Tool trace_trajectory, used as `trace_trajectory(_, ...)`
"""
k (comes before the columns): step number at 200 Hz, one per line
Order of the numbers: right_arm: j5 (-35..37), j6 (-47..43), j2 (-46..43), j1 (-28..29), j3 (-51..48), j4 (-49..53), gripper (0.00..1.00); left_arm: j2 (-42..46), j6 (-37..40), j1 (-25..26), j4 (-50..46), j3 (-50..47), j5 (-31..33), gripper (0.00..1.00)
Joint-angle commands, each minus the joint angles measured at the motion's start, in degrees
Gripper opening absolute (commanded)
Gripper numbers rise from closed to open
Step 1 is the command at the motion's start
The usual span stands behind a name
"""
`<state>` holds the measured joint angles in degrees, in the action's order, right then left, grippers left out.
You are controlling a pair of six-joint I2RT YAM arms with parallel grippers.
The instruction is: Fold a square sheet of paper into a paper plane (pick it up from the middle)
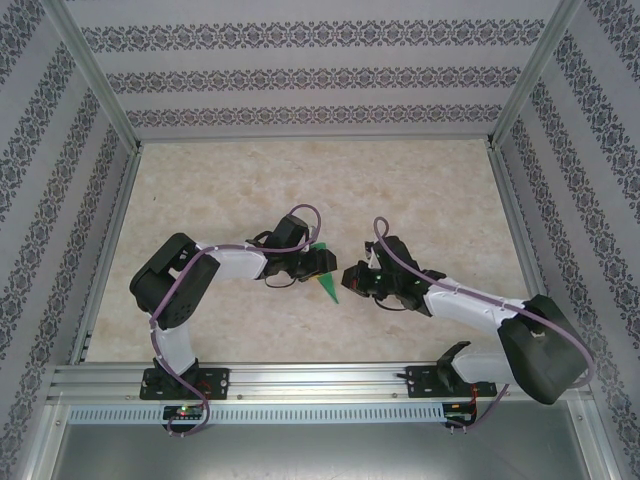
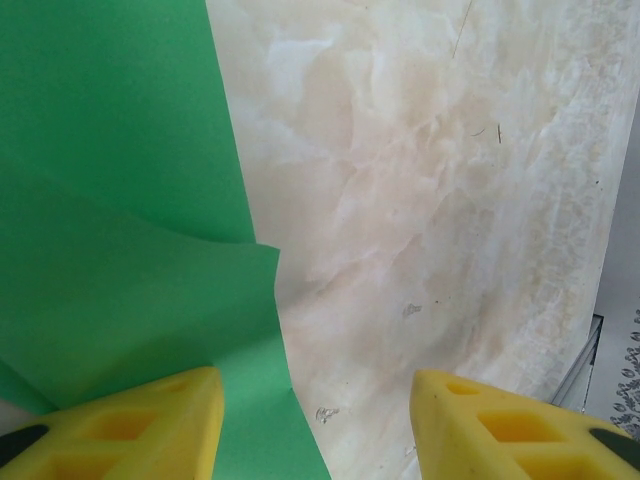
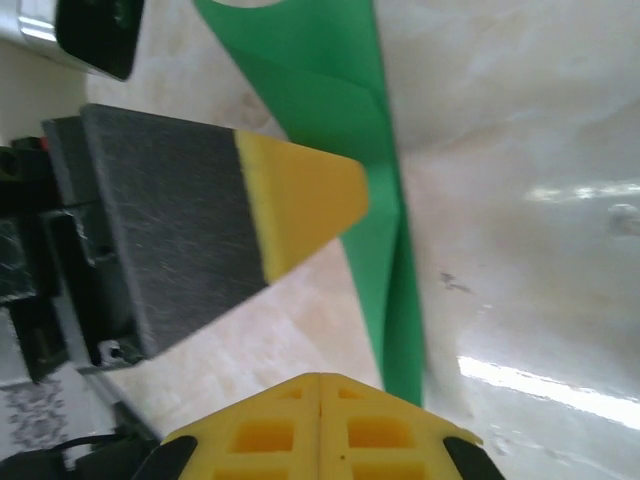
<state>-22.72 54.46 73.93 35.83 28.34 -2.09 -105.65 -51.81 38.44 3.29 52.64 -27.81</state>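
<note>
The bright-green paper [image 1: 327, 286] lies folded on the table between both grippers, and its sharp tip points toward the near edge. In the left wrist view the green paper [image 2: 110, 200] shows layered flaps with a crease, and one flap runs under my left finger [image 2: 130, 425]. My left gripper [image 2: 315, 420] is open, with green paper and bare table between the pads. My right gripper [image 3: 320, 378] is shut, its yellow pads pressed together with nothing visible between them. The narrow folded paper [image 3: 330, 90] passes just beyond its tip. A finger of the left gripper [image 3: 300, 200] hovers over the paper.
The marble-patterned table [image 1: 300, 180] stretches far and wide behind the grippers. Aluminium frame posts and patterned walls [image 1: 300, 75] enclose it. A metal rail [image 1: 320, 378] with both arm bases runs along the near edge.
</note>
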Motion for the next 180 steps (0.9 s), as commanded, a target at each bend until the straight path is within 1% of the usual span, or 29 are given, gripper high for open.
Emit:
trace_trajectory(1,-5.6,0.9,4.2,0.1,1.8,-5.1,0.00,-2.5,1.7,0.6,-4.3,0.5,1.7,0.54)
trace_trajectory(29,-6.6,2.2,9.2,0.9,3.2,-8.6,0.00,-2.6,1.5,0.6,-4.6,0.5,2.0,0.53)
trace_trajectory(76,-7.6,3.5,15.1,1.2,5.1,-11.0,0.00,-2.8,1.7,0.6,-5.1,0.8,1.8,0.53)
trace_trajectory(94,-7.5,3.8,16.9,1.5,5.9,-11.2,0.00,-2.9,1.7,0.5,-5.3,0.9,1.8,0.53)
trace_trajectory(109,-6.2,3.2,18.3,1.4,6.1,-9.3,0.00,-2.9,1.7,0.5,-5.4,1.0,1.7,0.53)
trace_trajectory(130,-3.7,3.5,18.7,1.1,3.8,-9.6,0.00,-2.9,1.8,0.6,-5.6,1.1,1.8,0.53)
trace_trajectory(180,-5.7,2.8,21.6,0.7,0.7,-9.8,0.00,-3.1,2.1,0.5,-5.9,1.0,1.8,0.53)
